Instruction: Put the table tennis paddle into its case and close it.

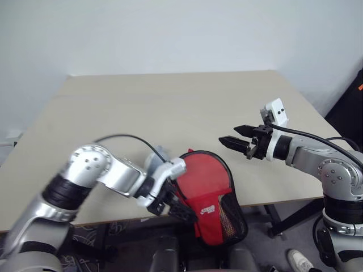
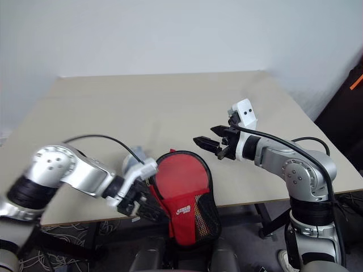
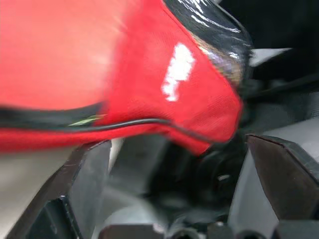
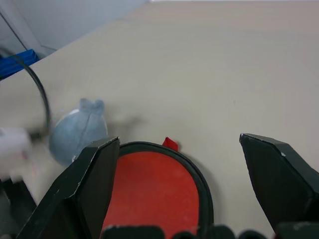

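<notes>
At the table's near edge, the case [image 1: 207, 195] is lying half on the tabletop and half hanging over it, its red round part resting on the wood while the narrow end with the white logo and mesh pocket is drooping toward the floor. Just beside that hanging end, the left gripper [image 1: 170, 207] is sitting with its fingers [image 3: 87, 179] spread apart, holding nothing (the case is passing close in front of them, not between them). Whether the paddle is inside I cannot tell. To the left of the case, a small blue-grey packet [image 4: 77, 132] is lying on the table [image 1: 170, 107]. Farther back and to the right, the right gripper [image 1: 233, 141] is hovering above the tabletop, fingers wide and empty, pointing toward the case.
</notes>
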Robot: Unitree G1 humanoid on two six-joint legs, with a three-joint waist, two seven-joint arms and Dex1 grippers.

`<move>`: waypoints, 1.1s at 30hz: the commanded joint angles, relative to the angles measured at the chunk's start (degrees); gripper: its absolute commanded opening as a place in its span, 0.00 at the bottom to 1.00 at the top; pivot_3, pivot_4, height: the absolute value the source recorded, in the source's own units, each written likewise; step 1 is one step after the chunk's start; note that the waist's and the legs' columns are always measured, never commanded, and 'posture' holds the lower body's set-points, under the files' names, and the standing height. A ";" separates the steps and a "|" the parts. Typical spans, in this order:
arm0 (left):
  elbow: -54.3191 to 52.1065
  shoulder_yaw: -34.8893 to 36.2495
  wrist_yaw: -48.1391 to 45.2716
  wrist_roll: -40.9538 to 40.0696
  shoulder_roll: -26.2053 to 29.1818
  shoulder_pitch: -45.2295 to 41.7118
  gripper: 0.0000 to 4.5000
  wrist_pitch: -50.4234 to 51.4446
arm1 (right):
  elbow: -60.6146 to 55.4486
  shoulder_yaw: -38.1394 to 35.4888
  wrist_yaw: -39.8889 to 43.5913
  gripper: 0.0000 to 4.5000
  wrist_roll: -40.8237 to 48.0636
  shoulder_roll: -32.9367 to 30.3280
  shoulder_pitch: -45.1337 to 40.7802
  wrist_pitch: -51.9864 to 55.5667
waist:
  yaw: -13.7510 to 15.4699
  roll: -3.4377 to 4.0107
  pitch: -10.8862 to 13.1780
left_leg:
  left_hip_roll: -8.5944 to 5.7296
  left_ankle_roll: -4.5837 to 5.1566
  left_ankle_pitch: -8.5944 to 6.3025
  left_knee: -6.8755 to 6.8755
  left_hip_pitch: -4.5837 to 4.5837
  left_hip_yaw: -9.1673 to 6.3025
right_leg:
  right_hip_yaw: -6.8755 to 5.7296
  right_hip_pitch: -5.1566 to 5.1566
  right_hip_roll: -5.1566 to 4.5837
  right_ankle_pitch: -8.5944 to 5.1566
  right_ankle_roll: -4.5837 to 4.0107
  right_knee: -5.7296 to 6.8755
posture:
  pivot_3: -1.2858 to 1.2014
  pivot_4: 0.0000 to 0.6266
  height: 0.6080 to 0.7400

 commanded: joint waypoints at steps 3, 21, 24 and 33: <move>-7.24 6.59 -27.98 26.19 11.08 0.07 1.00 -23.75 | 0.26 -0.62 1.26 0.93 -0.36 -0.52 -0.78 -1.68 | 0.13 0.02 0.01 | -0.02 -0.05 0.02 -0.15 0.01 0.32 | 0.10 -0.04 -0.04 0.00 0.00 0.01 | 0.52 0.00 0.35; 17.95 28.50 -33.31 48.49 -7.42 14.41 1.00 -54.08 | 3.93 9.39 -0.60 0.01 -8.07 6.51 -1.77 -6.03 | -0.96 -0.28 0.08 | 0.09 -0.28 0.26 -0.81 0.61 0.95 | 0.70 -0.06 0.04 0.05 -0.04 -0.11 | 0.52 0.00 0.35; 16.74 29.55 -33.72 47.94 -9.71 18.46 1.00 -52.68 | 4.85 12.20 -1.24 0.01 -10.23 9.08 -1.02 -7.30 | -0.91 -0.44 0.08 | 0.09 -0.27 0.26 -0.74 0.58 0.89 | 0.65 -0.03 0.02 0.05 -0.05 -0.09 | 0.52 0.00 0.35; 17.79 29.23 -33.62 50.15 -15.24 24.43 1.00 -51.85 | 10.82 18.92 -0.33 0.01 -16.80 14.50 -0.33 -12.56 | -0.98 -0.54 0.04 | 0.07 -0.28 0.26 -0.68 0.54 0.91 | 0.66 -0.05 0.01 0.06 -0.06 -0.03 | 0.52 0.00 0.35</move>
